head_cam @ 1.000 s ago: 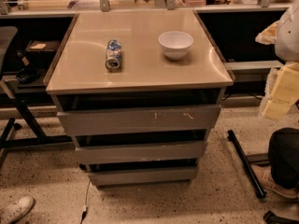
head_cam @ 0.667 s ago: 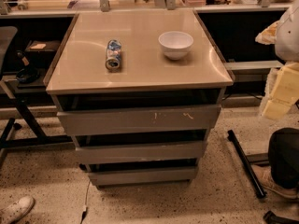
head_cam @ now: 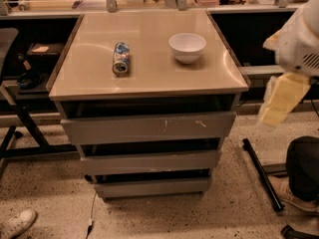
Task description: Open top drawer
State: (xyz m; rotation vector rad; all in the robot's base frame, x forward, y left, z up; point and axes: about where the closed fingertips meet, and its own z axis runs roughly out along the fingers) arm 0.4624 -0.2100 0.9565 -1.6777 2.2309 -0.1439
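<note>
**A:** Where is the top drawer?

**B:** The top drawer [head_cam: 148,128] is the highest of three grey fronts on the cabinet [head_cam: 164,76], right under its beige top. It is the widest and tallest of the three and has no handle. There are white scuffs right of its middle, and a dark gap runs between it and the cabinet's top.

**A:** Is it pulled out?

**B:** Its front sits about in line with the cabinet's front edge. More than that I cannot tell.

**A:** And the gripper?

**B:** The gripper [head_cam: 282,99] hangs in the air to the right of the cabinet, apart from it, higher than the cabinet's top. It shows as a blurred pale yellow shape under the white arm [head_cam: 299,39]. I cannot tell whether it is spread or pressed together.

**A:** What stands on the cabinet?

**B:** A can [head_cam: 120,59] lies on its side left of the middle, one end toward the cabinet's front. A white bowl [head_cam: 187,47] stands upright right of the middle, nearer the back. The two are apart.

**A:** And below the top drawer?

**B:** Two lower fronts [head_cam: 149,162], shorter and narrower, each with a dark gap above it.

**A:** Around the cabinet?

**B:** A speckled floor [head_cam: 149,218]. A black bar [head_cam: 261,176] lies on it right of the cabinet, and a white shoe [head_cam: 17,224] shows off its front left corner, well apart
</note>
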